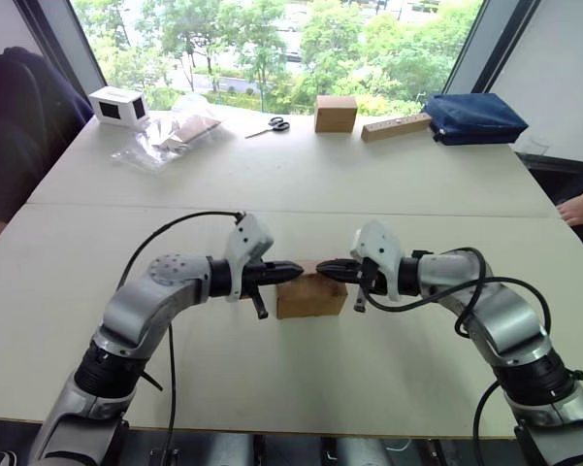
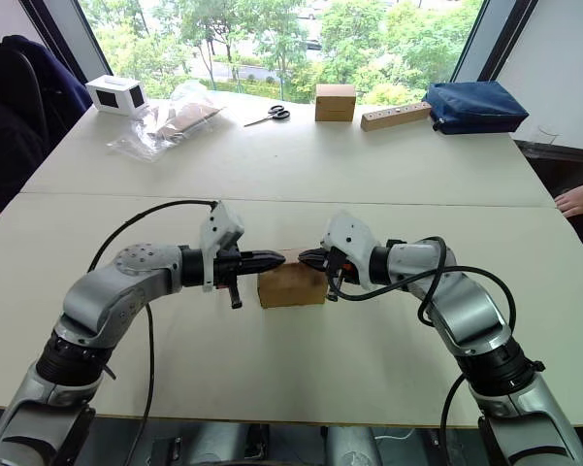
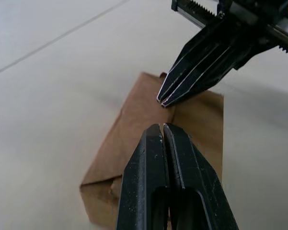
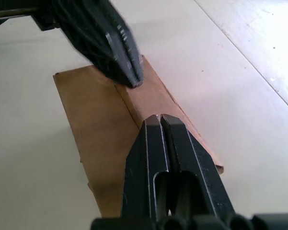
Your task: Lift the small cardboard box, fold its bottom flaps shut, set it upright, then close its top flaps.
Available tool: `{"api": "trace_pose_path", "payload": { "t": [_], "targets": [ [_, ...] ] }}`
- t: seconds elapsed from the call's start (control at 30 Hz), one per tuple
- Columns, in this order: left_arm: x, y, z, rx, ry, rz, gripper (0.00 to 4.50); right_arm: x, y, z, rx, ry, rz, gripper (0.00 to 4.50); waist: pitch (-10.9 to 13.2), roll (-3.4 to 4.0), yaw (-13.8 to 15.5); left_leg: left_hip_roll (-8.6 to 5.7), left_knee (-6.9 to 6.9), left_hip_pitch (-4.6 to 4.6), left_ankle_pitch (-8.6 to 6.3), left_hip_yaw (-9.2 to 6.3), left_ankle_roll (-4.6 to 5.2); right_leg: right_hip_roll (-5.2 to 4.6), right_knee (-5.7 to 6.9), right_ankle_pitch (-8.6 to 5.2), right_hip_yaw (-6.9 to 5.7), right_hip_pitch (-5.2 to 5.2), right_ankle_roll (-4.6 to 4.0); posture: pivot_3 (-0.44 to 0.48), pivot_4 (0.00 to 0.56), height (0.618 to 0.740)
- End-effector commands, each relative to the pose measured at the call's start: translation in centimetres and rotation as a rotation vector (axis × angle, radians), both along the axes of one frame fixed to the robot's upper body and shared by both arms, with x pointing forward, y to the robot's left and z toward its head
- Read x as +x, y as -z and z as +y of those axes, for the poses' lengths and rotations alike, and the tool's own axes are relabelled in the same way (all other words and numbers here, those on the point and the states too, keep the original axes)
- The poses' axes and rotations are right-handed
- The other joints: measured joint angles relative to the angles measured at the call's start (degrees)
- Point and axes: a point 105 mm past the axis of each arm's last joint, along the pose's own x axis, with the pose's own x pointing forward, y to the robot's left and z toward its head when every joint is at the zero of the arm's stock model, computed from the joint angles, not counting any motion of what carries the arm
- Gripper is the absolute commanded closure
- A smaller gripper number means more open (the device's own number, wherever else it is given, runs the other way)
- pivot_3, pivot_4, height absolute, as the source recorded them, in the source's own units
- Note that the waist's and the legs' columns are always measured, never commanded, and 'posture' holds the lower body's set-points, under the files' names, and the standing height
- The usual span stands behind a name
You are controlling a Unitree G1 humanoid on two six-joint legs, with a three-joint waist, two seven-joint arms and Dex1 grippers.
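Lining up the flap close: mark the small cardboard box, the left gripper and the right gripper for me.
small cardboard box [image 1: 310, 299]: left eye view, its front face.
left gripper [image 1: 297, 271]: left eye view, shut tips over the box's left end.
right gripper [image 1: 322, 266]: left eye view, shut tips over its right end.

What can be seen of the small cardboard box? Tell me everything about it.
The small cardboard box is plain brown corrugated card, low, rectangular and unprinted. It sits upright on the white table, between the two arms. Its top flaps lie folded down, meeting at a seam. The left gripper and right gripper, both shut, point tip to tip just over that seam; actual contact cannot be confirmed.
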Motion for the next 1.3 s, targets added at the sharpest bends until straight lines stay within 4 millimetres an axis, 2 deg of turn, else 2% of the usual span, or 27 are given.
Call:
{"api": "trace_pose_path", "payload": {
  "t": [0.03,0.57,0.67,0.77,0.83,0.87,0.97,1.07,1.17,1.23,1.3],
  "targets": [
    [-0.4,0.2,-0.3,0.022,0.040,-0.032,4.44,0.0,-0.1,0.0,-0.018,-0.009,-0.034,4.50,0.0,0.00,0.0,0.00,0.00,0.00,0.00,0.01,0.00,0.00,0.00,0.00,0.01,0.00,0.00,0.000,0.150,0.740],
    [-0.2,0.5,-0.1,0.028,0.020,-0.042,4.44,0.2,-0.2,0.2,-0.023,-0.018,-0.055,4.50,0.0,0.00,0.0,0.02,0.00,0.01,0.00,0.00,0.00,0.01,-0.02,0.00,0.00,0.01,0.01,0.000,0.150,0.740],
    [0.3,0.0,0.1,-0.006,-0.008,-0.058,4.44,0.3,-0.3,0.2,-0.018,-0.015,-0.058,4.50,0.0,0.00,0.0,0.02,0.00,0.01,0.00,0.00,0.00,0.01,-0.02,0.00,0.00,0.01,0.01,0.000,0.150,0.740],
    [1.4,-2.3,0.8,-0.144,-0.098,-0.073,4.44,0.4,-1.5,0.2,0.051,0.002,-0.061,4.50,0.0,0.00,0.0,0.02,0.00,0.01,0.00,0.00,0.00,0.01,-0.02,0.01,0.00,0.02,0.02,0.000,0.150,0.740],
    [2.0,-5.1,2.0,-0.279,-0.189,-0.173,4.44,0.6,-3.3,-0.1,0.149,0.034,-0.080,4.50,0.0,-0.01,0.0,0.03,0.00,0.00,0.00,0.00,0.00,0.00,-0.02,0.05,0.00,0.02,0.08,0.000,0.150,0.740],
    [2.1,-5.8,2.6,-0.304,-0.215,-0.181,4.44,0.9,-4.3,-0.4,0.205,0.057,-0.092,4.50,0.0,-0.01,0.0,0.04,0.00,-0.01,0.00,-0.01,0.00,0.00,-0.02,0.08,-0.01,0.02,0.14,0.000,0.150,0.740],
    [2.3,-5.3,3.7,-0.231,-0.230,-0.068,4.44,1.2,-7.1,-1.6,0.390,0.121,-0.082,4.50,0.0,0.00,0.0,0.07,0.00,0.01,0.00,-0.02,0.00,0.00,0.01,0.10,-0.01,0.01,0.17,0.000,0.150,0.740],
    [1.5,-6.1,5.4,-0.270,-0.210,-0.024,4.44,0.4,-8.3,-3.1,0.474,0.158,-0.033,4.50,0.0,0.00,0.1,0.06,0.00,0.02,0.00,-0.02,0.00,0.01,0.05,0.10,-0.03,0.02,0.16,0.000,0.150,0.740],
    [0.1,-5.4,7.2,-0.182,-0.232,-0.001,4.44,-1.2,-8.3,-4.7,0.493,0.185,0.045,4.50,0.0,0.01,0.0,0.05,-0.02,-0.02,-0.03,-0.03,0.02,-0.02,-0.03,0.09,-0.03,0.02,0.16,0.000,0.150,0.740],
    [-1.9,-4.4,8.1,-0.123,-0.206,0.050,4.44,-3.0,-7.2,-5.9,0.458,0.196,0.137,4.50,0.0,0.02,-0.1,0.05,-0.05,-0.01,-0.03,0.00,0.02,-0.03,-0.14,0.04,-0.03,0.03,0.05,0.000,0.150,0.740],
    [-3.8,-3.0,8.9,-0.070,-0.199,0.109,4.44,-5.1,-5.1,-6.7,0.376,0.209,0.235,4.50,0.0,0.03,0.0,0.05,-0.26,0.04,-0.05,0.03,0.03,-0.09,-0.24,0.01,-0.01,0.04,-0.02,0.000,0.150,0.740]
  ]
}}
